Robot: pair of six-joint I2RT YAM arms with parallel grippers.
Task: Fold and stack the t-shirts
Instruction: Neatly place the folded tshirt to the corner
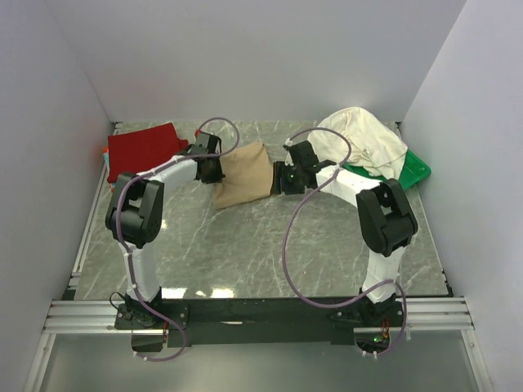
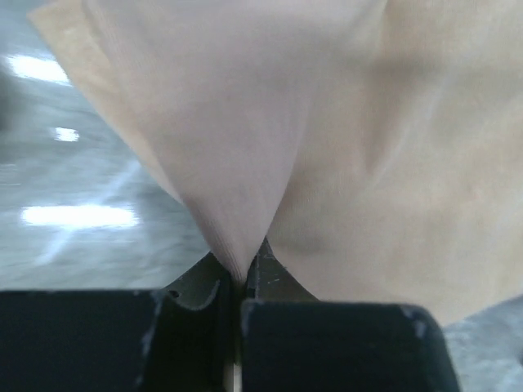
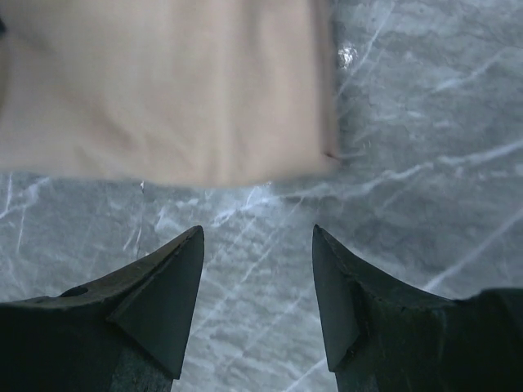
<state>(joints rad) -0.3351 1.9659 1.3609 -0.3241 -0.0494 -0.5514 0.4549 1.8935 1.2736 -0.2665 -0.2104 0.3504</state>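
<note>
Top external view: the folded tan shirt lies toward the back of the surface, between the two hands. On the left wrist view the left hand is clamped on a fold of its edge. The right hand is spread, holding nothing, over bare surface just short of the shirt. The red shirt lies far left. The cream shirt is heaped on the green tray, far right.

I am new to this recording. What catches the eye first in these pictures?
The folded tan-beige cloth t-shirt lies at the centre, pinched by the shut left gripper, with the open right gripper just beside it. A deep red t-shirt sits at the far left corner, and a crumpled cream-white t-shirt heaps over the green plastic tray at far right.
</note>
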